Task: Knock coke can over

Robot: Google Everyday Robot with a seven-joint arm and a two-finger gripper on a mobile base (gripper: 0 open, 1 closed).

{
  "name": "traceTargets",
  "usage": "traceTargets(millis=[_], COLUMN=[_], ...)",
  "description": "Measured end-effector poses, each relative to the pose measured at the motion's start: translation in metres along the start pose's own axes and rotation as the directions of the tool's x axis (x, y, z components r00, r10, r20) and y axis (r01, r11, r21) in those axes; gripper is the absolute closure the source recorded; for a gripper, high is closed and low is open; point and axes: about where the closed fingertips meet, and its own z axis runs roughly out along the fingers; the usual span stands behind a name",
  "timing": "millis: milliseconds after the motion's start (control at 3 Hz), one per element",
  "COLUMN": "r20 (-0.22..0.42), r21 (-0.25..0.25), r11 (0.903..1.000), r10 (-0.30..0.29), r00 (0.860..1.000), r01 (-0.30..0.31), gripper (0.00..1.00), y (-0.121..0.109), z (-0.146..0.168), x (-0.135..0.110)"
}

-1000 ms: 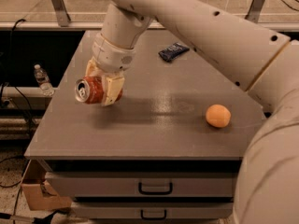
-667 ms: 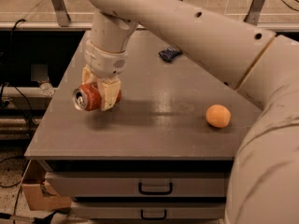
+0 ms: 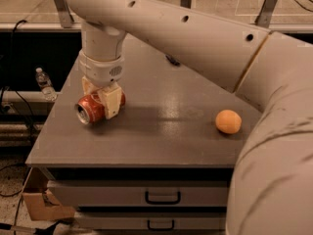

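The coke can (image 3: 87, 110) is red with a silver top. It lies on its side near the left edge of the grey table (image 3: 146, 141), with its top facing front-left. My gripper (image 3: 101, 103) comes straight down from the big white arm and is shut on the can. One cream finger (image 3: 111, 102) crosses the can's front and the other sits behind it. The can's far end shows red past the cream finger.
An orange fruit (image 3: 228, 121) lies at the table's right. A dark snack packet (image 3: 172, 60) shows only a sliver behind the arm. A water bottle (image 3: 45, 83) stands beyond the left edge. Drawers (image 3: 161, 197) are under the table, with a cardboard box (image 3: 36, 207) on the floor.
The gripper and the can have moved together a little left and toward the table's front. The arm now hides most of the dark packet. The orange has not moved.
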Motion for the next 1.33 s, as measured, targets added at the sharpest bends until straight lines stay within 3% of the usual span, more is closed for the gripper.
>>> traceTargets(millis=[333,667,1333], r20=[-0.031,-0.031,-0.03], r21=[-0.005,-0.002,0.003], r11=[1.0,1.0,1.0], r10=[0.002,0.002,0.0], r00=[1.0,1.0,1.0], r01=[-0.002,-0.002,0.0], gripper=[1.0,0.82,0.36], y=[-0.0027,-0.004,-0.0062], z=[0.0033,0.0047,0.0073], x=[0.0014,0.0012,0.0006])
